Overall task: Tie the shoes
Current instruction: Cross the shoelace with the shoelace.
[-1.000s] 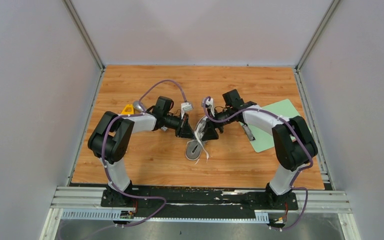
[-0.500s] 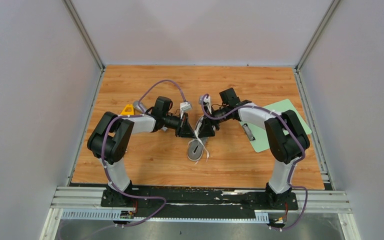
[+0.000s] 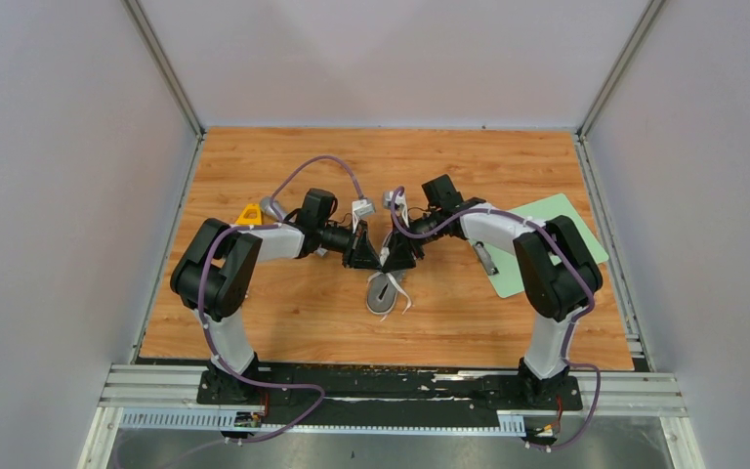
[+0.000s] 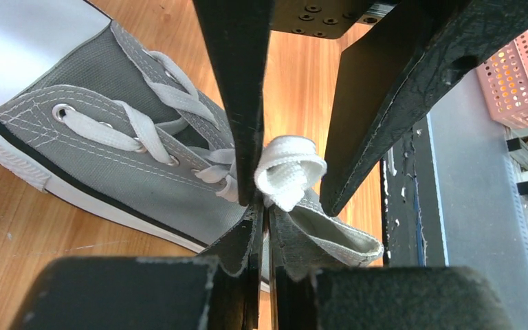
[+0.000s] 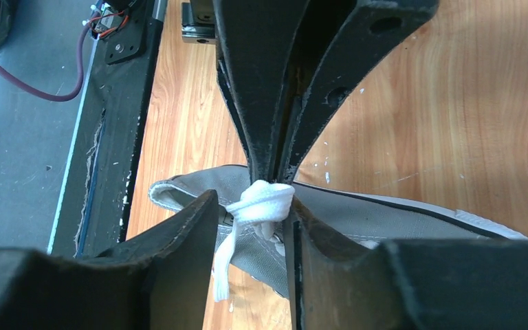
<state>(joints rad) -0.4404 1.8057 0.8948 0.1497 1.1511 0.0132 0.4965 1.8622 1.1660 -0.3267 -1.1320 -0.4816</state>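
The grey canvas shoe point(image 3: 382, 295) lies mid-table with its white toe towards the far edge. It also fills the left wrist view point(image 4: 110, 158) and shows in the right wrist view point(image 5: 385, 213). Just above its open end my two grippers meet tip to tip. My left gripper point(image 4: 265, 216) point(image 3: 366, 252) is shut on a bunched fold of white lace point(image 4: 289, 172). My right gripper point(image 5: 251, 201) point(image 3: 395, 256) straddles that same lace bundle point(image 5: 265, 199). Its jaws are part-way in: the lace touches one finger point(image 5: 302, 234), and a gap remains at the other. A loose lace end point(image 5: 223, 265) hangs below.
A pale green mat point(image 3: 547, 239) lies at the right of the wooden table, with a small metal piece point(image 3: 486, 257) on it. A yellow triangular object point(image 3: 249, 213) sits behind my left arm. A pink basket point(image 4: 515, 75) stands beyond the table's black front rail point(image 4: 402, 206).
My right gripper has shifted a little left onto the lace at the left gripper's tips, and its jaws have narrowed round it. The left gripper and shoe have stayed put.
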